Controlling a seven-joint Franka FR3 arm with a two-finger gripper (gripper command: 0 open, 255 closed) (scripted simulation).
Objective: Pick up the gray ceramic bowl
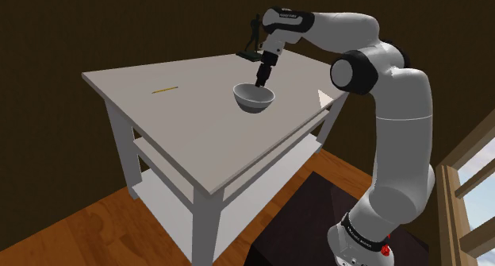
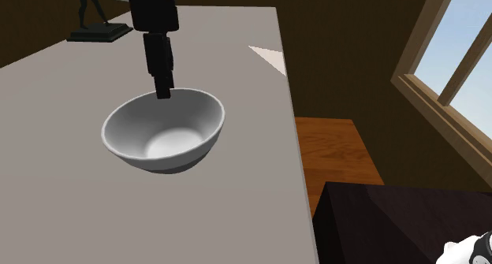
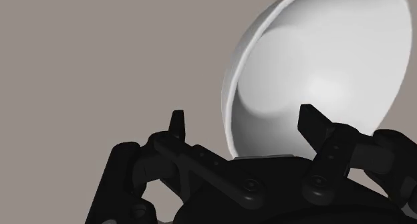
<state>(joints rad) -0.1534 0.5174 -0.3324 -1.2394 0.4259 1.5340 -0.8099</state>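
Observation:
A grey bowl (image 1: 254,98) stands on the pale table (image 1: 190,137), near the edge on the shoulder view's right. My black gripper (image 1: 261,82) comes down on the bowl's far rim. In the wrist view the gripper (image 3: 242,119) is open and straddles the rim of the bowl (image 3: 321,69). One finger (image 3: 311,122) is inside the bowl, the other finger (image 3: 177,122) is outside over the tabletop, and neither touches the rim. In the second exterior view the gripper (image 2: 163,89) reaches the back rim of the bowl (image 2: 165,132).
A dark statuette (image 1: 252,36) on a flat base (image 2: 98,32) stands at the table's far corner, just behind the gripper. A thin yellow stick (image 1: 165,90) lies far toward the shoulder view's left. The table edge (image 2: 296,144) runs close beside the bowl; wood floor lies below.

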